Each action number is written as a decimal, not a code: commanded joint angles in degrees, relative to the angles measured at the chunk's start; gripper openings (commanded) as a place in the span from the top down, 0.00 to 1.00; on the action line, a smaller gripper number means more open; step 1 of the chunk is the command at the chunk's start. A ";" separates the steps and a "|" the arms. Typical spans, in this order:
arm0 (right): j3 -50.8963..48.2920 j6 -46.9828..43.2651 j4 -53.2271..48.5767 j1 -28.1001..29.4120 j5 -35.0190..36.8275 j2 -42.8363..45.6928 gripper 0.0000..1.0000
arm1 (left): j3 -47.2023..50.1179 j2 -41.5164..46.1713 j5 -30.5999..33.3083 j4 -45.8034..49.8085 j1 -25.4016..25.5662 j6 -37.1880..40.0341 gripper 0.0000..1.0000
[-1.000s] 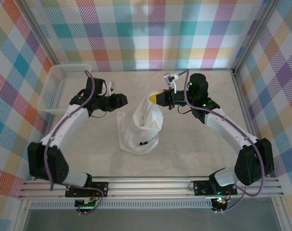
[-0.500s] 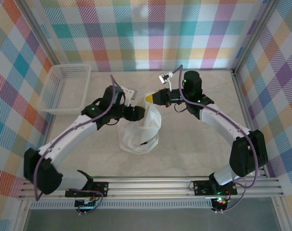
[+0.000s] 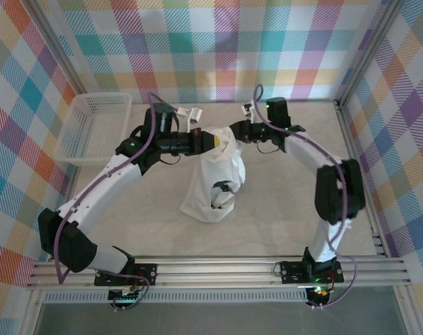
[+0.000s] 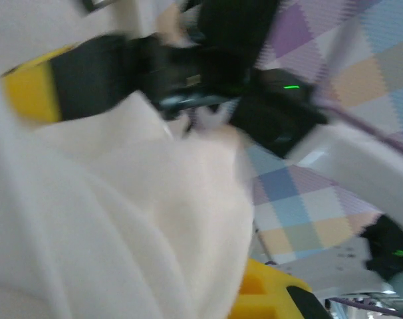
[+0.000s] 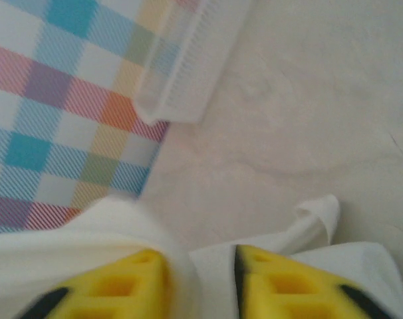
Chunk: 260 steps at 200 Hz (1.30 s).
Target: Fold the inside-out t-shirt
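The inside-out t-shirt (image 3: 213, 174) hangs as a white bunch from its top down to the tabletop, with a dark print patch (image 3: 223, 190) low on it. My left gripper (image 3: 211, 140) is shut on the shirt's top edge. In the left wrist view, cloth (image 4: 122, 219) covers the jaws and one yellow finger (image 4: 265, 298) shows. My right gripper (image 3: 233, 132) faces it at the same top edge. Its yellow jaws (image 5: 200, 258) stand apart, open, with a fold of shirt (image 5: 281, 240) lying loose between them.
A white mesh basket (image 3: 93, 129) stands at the table's far left. Checked walls close the back and both sides. Bare tabletop (image 3: 288, 202) lies right of the shirt and in front of it.
The left gripper came up to the shirt's top and shut on it. The right gripper, shut on the shirt before, has opened. The hanging shirt has shifted slightly right.
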State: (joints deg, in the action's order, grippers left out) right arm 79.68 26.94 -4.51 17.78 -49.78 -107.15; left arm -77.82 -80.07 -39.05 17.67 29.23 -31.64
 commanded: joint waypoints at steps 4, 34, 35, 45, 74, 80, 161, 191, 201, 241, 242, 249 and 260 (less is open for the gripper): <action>-2.88 2.80 0.12 -0.58 -2.73 4.07 0.54 | -0.87 2.80 -3.03 -0.23 -1.52 -3.24 1.00; -16.70 5.58 5.75 -1.67 8.57 20.99 0.44 | 2.23 2.11 -0.74 -1.29 -2.16 -4.76 1.00; -16.99 5.63 5.70 -1.64 8.96 21.66 0.44 | 2.28 2.11 -0.67 -1.31 -2.21 -4.80 1.00; -20.14 6.00 5.09 -1.08 11.19 26.65 0.44 | 2.87 1.86 -0.48 -3.79 -2.25 -5.30 1.00; -23.64 11.41 4.97 5.08 13.89 34.58 0.47 | 2.56 0.64 -1.19 -5.01 -2.30 -5.49 1.00; -23.06 14.90 4.14 6.29 15.25 34.49 0.47 | 2.49 0.40 -1.22 -5.01 -2.28 -5.45 1.00; -17.31 31.38 10.44 9.99 15.59 23.55 0.76 | 2.48 1.49 0.40 -4.53 -2.26 -4.94 1.00; -19.71 31.62 20.62 9.99 13.79 27.51 1.00 | 6.77 1.63 4.76 -3.40 -5.21 -5.25 0.93; -20.23 32.09 24.99 9.99 11.79 28.54 1.00 | 10.26 1.81 4.45 -6.90 -7.74 -7.07 0.81; -22.37 38.63 39.82 9.92 7.96 26.46 1.00 | 10.26 4.47 -0.39 -10.70 -10.11 -7.25 0.49; -22.37 38.54 39.65 9.91 8.04 26.38 1.00 | 10.02 4.65 -0.23 -10.14 -10.14 -6.79 0.48; -22.35 37.48 38.46 9.86 8.29 25.83 1.00 | 8.62 5.98 1.10 -5.84 -10.39 -3.84 0.44; -22.10 35.21 36.69 9.90 7.73 24.90 1.00 | 6.99 8.31 4.01 1.40 -11.16 0.43 0.37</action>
State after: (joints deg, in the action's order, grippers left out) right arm 58.41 62.83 27.44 27.57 -39.53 -80.34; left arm -66.04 -78.00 -36.80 11.22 18.85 -38.68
